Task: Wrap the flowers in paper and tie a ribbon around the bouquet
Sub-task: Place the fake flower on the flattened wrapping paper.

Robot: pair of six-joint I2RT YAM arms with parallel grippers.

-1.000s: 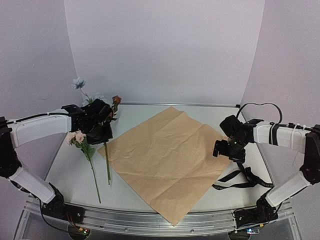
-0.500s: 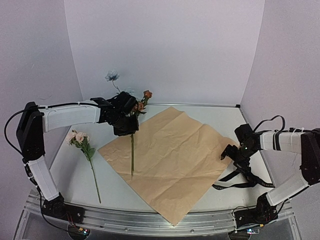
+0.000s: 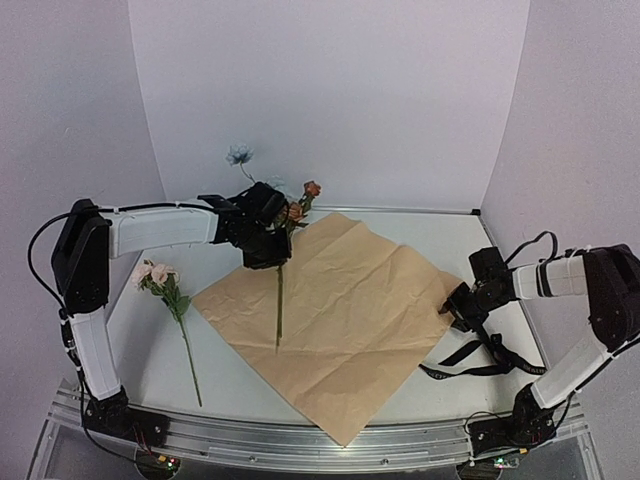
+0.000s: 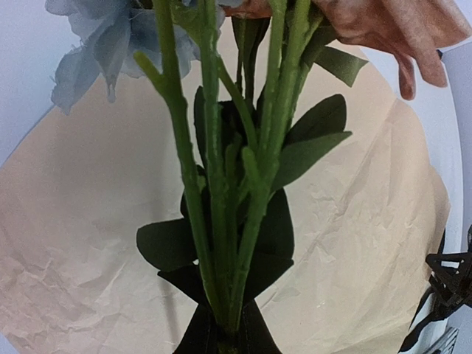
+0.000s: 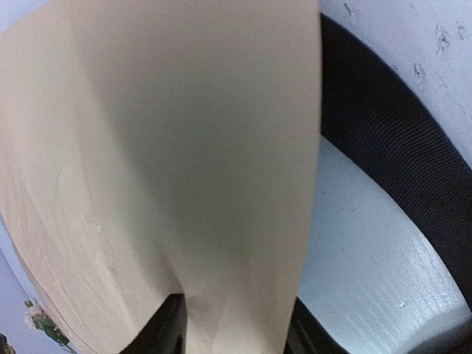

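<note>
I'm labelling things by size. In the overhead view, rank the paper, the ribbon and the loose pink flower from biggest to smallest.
1. Paper: by far the largest.
2 and 3. Loose pink flower and ribbon: these look alike. The flower's stem runs a little longer, but the ribbon lies bunched in loops, so I won't rank them.

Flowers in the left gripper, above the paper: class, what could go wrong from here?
1. The left gripper pinches the flowers by their thin stems. The bunch hangs over the paper and could swivel or slip, landing crooked.
2. The paper's corner sits between the fingers of the right gripper. A pull might drag or crease the sheet.
3. One pink flower lies apart on the table and may be left out.
</note>
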